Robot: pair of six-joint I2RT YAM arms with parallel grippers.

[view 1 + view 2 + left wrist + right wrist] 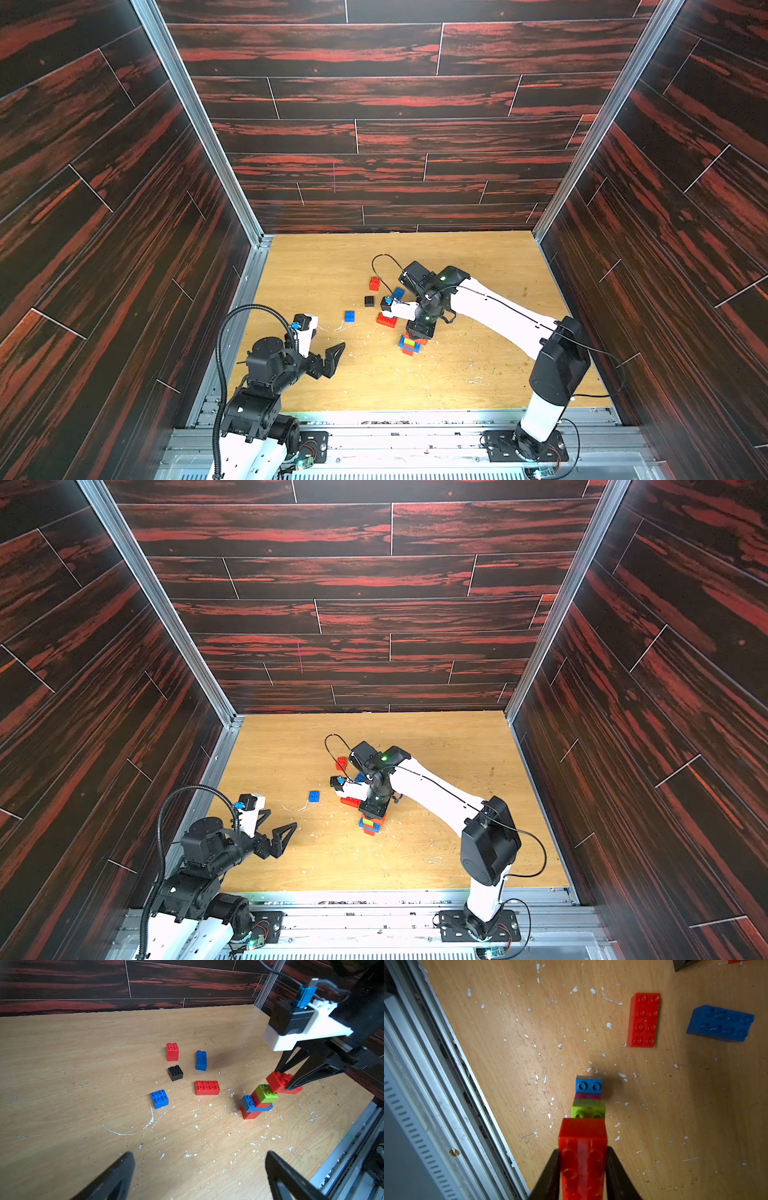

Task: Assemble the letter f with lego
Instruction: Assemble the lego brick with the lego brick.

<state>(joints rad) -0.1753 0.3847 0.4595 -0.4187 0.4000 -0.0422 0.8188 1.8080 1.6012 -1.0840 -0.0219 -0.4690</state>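
Note:
A small lego stack (409, 345) stands near the table's middle front: a red brick (249, 1114) at the bottom, then blue (249, 1102), red, and a lime green brick (266, 1093) on top. My right gripper (583, 1149) is shut on a red oblong brick (278, 1081), held tilted just above and behind the lime brick; whether they touch I cannot tell. My left gripper (199, 1155) stands open and empty over bare table at the front left (326, 343), well apart from the stack.
Loose bricks lie left of and behind the stack: a red oblong (207, 1087), a blue oblong (201, 1060), a black square (175, 1072), a tall red square (172, 1051) and a blue square (159, 1098). A metal rail (446, 1088) runs along the front edge.

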